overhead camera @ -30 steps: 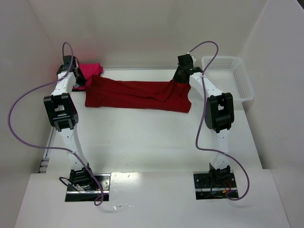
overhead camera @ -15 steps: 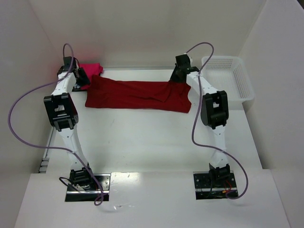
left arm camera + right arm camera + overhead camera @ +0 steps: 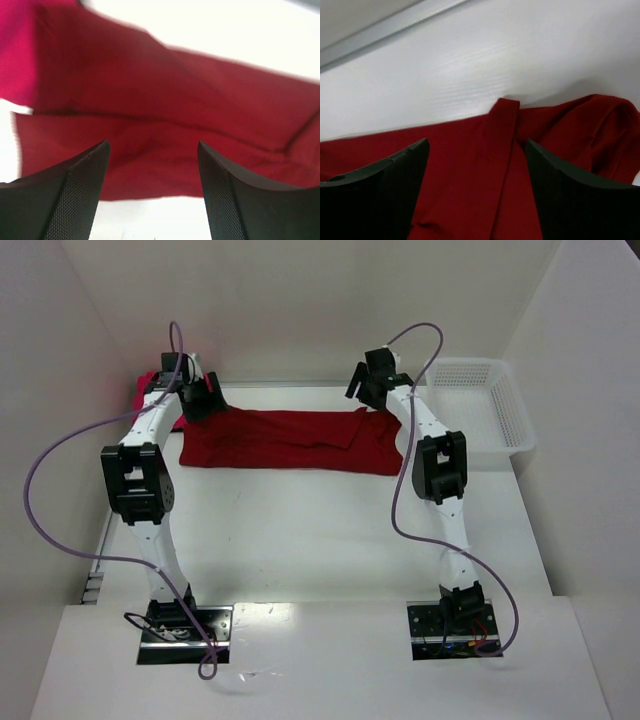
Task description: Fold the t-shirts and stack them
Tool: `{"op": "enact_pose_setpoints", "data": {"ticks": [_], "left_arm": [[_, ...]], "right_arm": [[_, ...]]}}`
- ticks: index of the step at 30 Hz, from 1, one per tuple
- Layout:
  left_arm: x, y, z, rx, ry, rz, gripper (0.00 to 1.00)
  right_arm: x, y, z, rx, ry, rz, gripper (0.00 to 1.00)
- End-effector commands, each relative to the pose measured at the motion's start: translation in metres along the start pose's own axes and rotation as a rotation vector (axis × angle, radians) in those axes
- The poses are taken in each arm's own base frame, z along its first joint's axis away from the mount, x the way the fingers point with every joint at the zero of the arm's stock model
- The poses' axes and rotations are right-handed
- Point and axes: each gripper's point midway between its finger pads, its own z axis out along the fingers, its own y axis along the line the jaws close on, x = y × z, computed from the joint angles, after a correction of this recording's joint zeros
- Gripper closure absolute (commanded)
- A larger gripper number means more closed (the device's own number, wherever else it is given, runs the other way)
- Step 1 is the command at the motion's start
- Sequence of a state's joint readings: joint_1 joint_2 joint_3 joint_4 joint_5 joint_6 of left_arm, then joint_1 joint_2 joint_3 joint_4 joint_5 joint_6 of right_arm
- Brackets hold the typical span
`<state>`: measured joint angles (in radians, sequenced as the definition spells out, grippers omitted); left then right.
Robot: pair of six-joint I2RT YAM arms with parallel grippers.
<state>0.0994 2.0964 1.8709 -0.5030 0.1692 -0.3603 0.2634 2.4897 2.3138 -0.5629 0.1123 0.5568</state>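
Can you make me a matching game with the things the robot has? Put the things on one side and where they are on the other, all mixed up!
Things:
1. dark red t-shirt
2. pink t-shirt
3. white mesh basket
4. right gripper

Places:
A. folded in the far left corner
B. open, just above the dark red t-shirt's right end
C. at the far right side
D. spread out flat along the back, between the two arms

Pairs: 1-D, 2-A, 3-C, 4-B
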Motion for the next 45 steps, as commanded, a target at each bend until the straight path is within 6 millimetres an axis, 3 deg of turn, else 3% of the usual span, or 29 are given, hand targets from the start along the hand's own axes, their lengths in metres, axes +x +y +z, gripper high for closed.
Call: {"op": "enact_pose_setpoints", "data": {"ticks": [1, 5, 9, 12, 16, 17, 21, 25, 33, 39, 45], "left_arm": [[0.007, -0.007, -0.004, 0.045, 0.011, 0.037, 0.21], [0.016, -0.005, -0.001, 0.047, 0.035, 0.032, 0.21], [0.023, -0.012, -0.001, 0.072, 0.047, 0.038, 0.21], [0.031, -0.016, 0.003, 0.086, 0.059, 0.044, 0.21], [0.042, -0.023, 0.003, 0.092, 0.081, 0.053, 0.21], [0.045, -0.022, 0.002, 0.091, 0.085, 0.052, 0.21], [0.043, -0.019, -0.002, 0.07, 0.07, 0.054, 0.21], [0.036, -0.011, -0.011, 0.061, 0.049, 0.051, 0.21], [0.033, -0.003, -0.02, 0.051, 0.037, 0.049, 0.2], [0.032, 0.001, -0.02, 0.045, 0.034, 0.043, 0.2], [0.032, 0.001, -0.02, 0.045, 0.034, 0.043, 0.2]], "right_arm": [[-0.013, -0.007, -0.023, 0.03, -0.019, -0.017, 0.15], [-0.015, 0.008, -0.061, -0.066, -0.001, -0.024, 0.1], [0.019, 0.005, -0.075, -0.066, 0.081, -0.045, 0.1], [0.047, 0.015, -0.085, -0.08, 0.117, -0.078, 0.16], [0.077, 0.036, -0.093, -0.123, 0.164, -0.076, 0.18], [0.091, 0.041, -0.092, -0.126, 0.183, -0.079, 0.18], [0.113, 0.052, -0.09, -0.144, 0.228, -0.083, 0.18], [0.113, 0.05, -0.086, -0.121, 0.203, -0.081, 0.18], [0.114, 0.03, -0.074, -0.016, 0.171, -0.093, 0.19], [0.131, 0.021, -0.064, 0.0, 0.203, -0.079, 0.19], [0.142, 0.011, -0.05, 0.032, 0.211, -0.085, 0.26]]}}
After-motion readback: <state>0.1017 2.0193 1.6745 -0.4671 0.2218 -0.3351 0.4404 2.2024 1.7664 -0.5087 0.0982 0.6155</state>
